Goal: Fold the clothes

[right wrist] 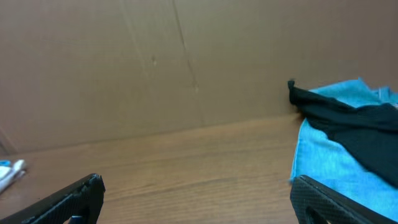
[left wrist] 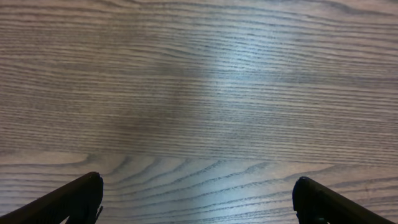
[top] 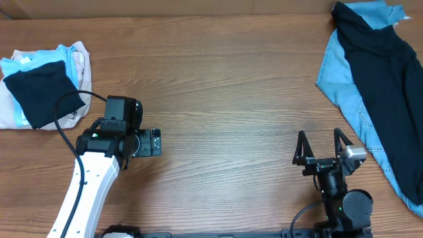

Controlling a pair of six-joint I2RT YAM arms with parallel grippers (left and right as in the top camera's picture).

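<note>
A black garment (top: 41, 94) folded into a rectangle lies on top of a stack at the far left. No logo shows on it. A second black garment (top: 386, 79) lies unfolded over a blue one at the far right, and it also shows in the right wrist view (right wrist: 348, 115). My left gripper (top: 149, 143) is open and empty over bare wood to the right of the stack, with its fingers wide apart in the left wrist view (left wrist: 198, 194). My right gripper (top: 321, 141) is open and empty near the front edge, left of the unfolded garment. Its fingers frame bare table (right wrist: 198, 185).
The stack under the folded black piece holds a light-blue tee (top: 20, 65) and a pale pinkish garment (top: 79, 59). The blue denim garment (top: 344, 89) spreads along the right edge, also in the right wrist view (right wrist: 323, 155). A brown cardboard wall (right wrist: 155, 62) stands behind the table.
</note>
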